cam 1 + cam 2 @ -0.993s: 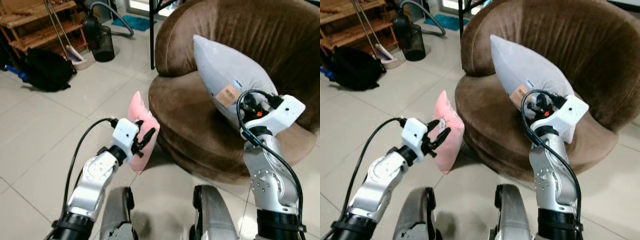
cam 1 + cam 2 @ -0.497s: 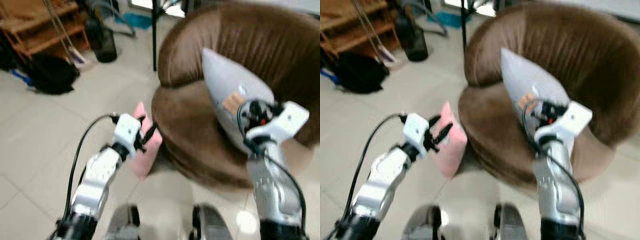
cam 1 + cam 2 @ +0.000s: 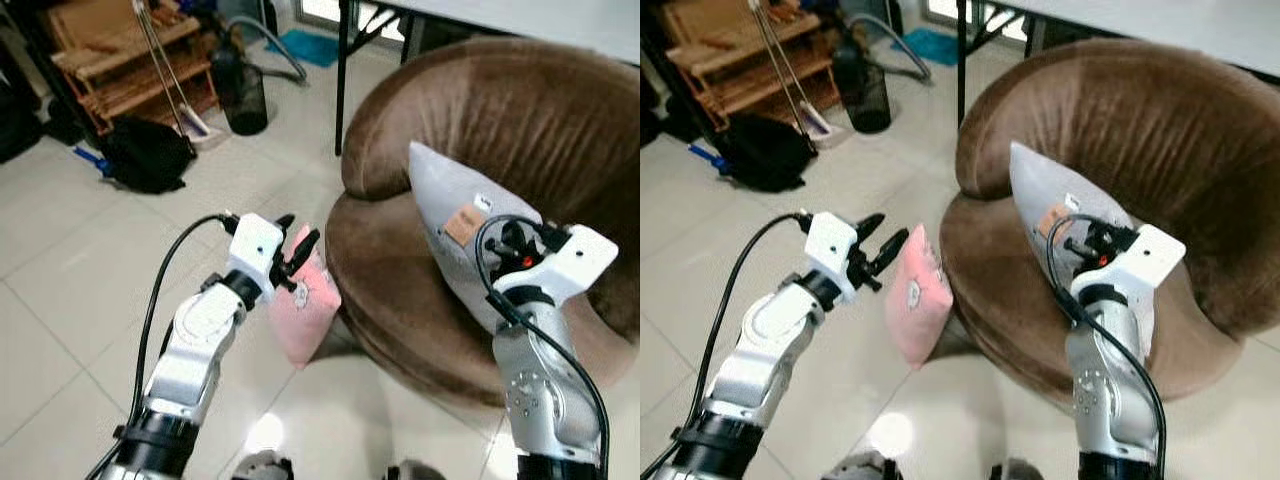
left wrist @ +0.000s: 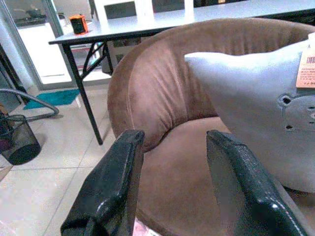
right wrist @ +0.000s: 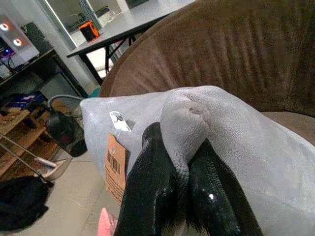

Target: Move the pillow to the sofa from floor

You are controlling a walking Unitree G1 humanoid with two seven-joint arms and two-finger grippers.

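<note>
Sofa (image 3: 520,130) | grey pillow (image 3: 450,230) pinched by right end effector (image 5: 184,182) | pink pillow (image 3: 305,305) leaning alongside

Grey tagged pillow (image 3: 455,225) held over brown sofa (image 3: 520,120) seat.

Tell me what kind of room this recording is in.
Probably a home living area: a round brown sofa chair on a tiled floor, a wooden rack with a broom against it, and a white table behind.
</note>
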